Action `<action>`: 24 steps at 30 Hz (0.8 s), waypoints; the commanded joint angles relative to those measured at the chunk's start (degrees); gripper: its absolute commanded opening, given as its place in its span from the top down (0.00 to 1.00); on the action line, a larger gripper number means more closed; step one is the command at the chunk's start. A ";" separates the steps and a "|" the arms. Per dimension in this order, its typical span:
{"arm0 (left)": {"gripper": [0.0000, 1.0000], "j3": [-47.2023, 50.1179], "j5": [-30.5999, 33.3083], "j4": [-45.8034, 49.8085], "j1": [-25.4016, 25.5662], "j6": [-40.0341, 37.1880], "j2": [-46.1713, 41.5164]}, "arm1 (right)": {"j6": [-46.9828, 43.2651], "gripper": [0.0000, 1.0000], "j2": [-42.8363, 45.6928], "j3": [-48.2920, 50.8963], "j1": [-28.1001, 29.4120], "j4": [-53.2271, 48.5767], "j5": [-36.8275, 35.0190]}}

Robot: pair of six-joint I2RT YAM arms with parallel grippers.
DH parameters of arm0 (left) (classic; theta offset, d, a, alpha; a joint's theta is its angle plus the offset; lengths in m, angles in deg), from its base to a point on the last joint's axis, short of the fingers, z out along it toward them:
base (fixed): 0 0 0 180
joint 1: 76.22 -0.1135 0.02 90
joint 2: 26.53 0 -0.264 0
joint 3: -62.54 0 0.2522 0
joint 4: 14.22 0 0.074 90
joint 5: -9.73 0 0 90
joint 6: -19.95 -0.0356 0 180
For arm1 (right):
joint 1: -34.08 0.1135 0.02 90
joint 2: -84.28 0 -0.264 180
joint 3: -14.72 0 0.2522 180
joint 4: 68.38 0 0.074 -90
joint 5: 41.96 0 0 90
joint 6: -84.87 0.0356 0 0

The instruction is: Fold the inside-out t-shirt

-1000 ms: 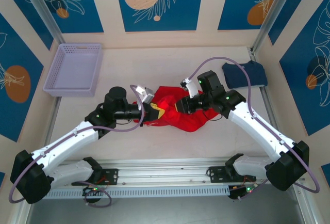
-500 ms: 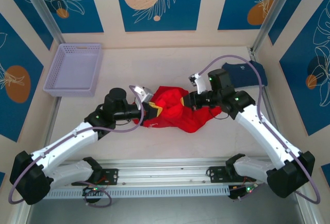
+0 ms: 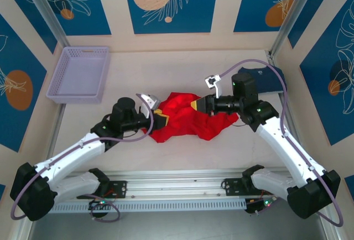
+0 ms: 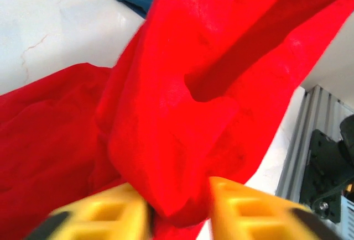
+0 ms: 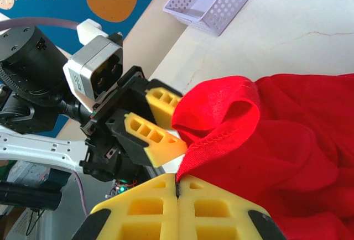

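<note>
Progress: early, no fold laid yet | bright red soft cloth t-shirt (image 3: 185, 119) bunched mid-table between both arms | right gripper (image 5: 177, 187) clenched on its hem | left gripper (image 4: 177, 207) parted, cloth loose between | remaining: flatten, fold.

Pale counter (image 3: 182, 66) boxed in by blue wall panels (image 3: 168, 2)

Even, bright light falls on the counter's cream, faintly veined top. Behind it and on both its sides the panels show white leaf outlines and orange discs between beige strips. Slanted metal posts (image 3: 47, 13) rise at its far corners, and an aluminium rail (image 3: 177, 180) runs along its near edge.
</note>
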 commanded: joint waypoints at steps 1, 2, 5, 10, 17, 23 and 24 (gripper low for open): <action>0.58 -1.45 5.28 3.57 0.32 0.19 -1.58 | 0.79 1.00 -0.35 0.62 0.24 1.53 2.35; 0.54 -2.10 7.83 5.14 0.93 0.01 -1.73 | 0.63 1.00 -0.42 0.68 0.42 1.58 2.47; 0.46 -4.47 14.66 8.89 3.08 -0.93 -1.74 | 0.10 1.00 -0.72 0.67 0.90 1.60 3.04; 0.38 -8.43 21.27 12.74 4.88 -2.84 0.94 | -1.53 1.00 -1.10 0.43 1.51 0.72 3.70; 0.25 -14.74 18.12 14.81 5.06 -6.99 7.29 | -3.40 1.00 -1.21 0.62 2.09 -0.17 3.72; 0.21 -18.85 12.61 13.18 5.16 -8.03 12.38 | -4.16 1.00 -1.42 0.58 2.41 -0.86 3.36; 0.20 -19.41 11.84 12.61 5.15 -8.03 13.05 | -4.34 1.00 -1.47 0.62 2.39 -0.96 3.43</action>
